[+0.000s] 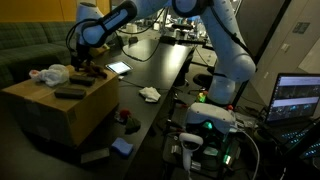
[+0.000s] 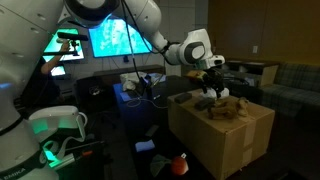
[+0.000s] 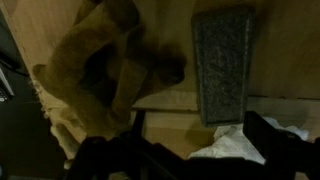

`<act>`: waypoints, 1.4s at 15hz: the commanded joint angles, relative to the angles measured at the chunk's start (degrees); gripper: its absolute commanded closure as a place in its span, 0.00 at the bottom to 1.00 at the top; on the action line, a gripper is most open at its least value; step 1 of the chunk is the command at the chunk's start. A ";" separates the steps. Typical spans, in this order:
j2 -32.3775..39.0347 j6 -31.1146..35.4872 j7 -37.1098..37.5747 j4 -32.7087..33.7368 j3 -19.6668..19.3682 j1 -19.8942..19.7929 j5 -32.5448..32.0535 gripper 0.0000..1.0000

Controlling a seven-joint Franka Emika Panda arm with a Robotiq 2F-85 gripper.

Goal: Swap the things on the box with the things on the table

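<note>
Gripper [image 3: 190,160] nearest the wrist lens: jaws spread wide, nothing held, dark tips framing the lower edge. It is seen poised over the box [image 2: 225,140] in both exterior views.

Largest item, the table [image 1: 155,70]: long, glossy black, set under the box. A white crumpled item [image 1: 150,93] and a lit flat device [image 1: 118,68] are noted on it.

Box top: flat brown cardboard, loaded. Carried on it are a brown floppy lump [image 3: 105,70] just ahead of the jaws, a grey flat pad [image 3: 222,65] beside it, and a white crumpled wad [image 3: 240,150].

Risks judged:
- The lump may be pinched by a loose fold only and be dropped on the way to the table.
- The pad lies flush, so cardboard could be scraped or dented if the descent is overdone.
- Neighbours sit close, so the pad or wad may be nudged off the box.
- Light is dim and outlines are poorly resolved.
</note>
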 commanded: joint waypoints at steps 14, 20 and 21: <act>4.26 -0.62 -11.07 0.11 6.05 -5.64 5.11 0.00; 5.02 -2.02 -13.72 0.74 6.74 -6.76 5.41 0.00; 4.95 -2.28 -14.11 0.65 6.99 -6.88 5.56 0.00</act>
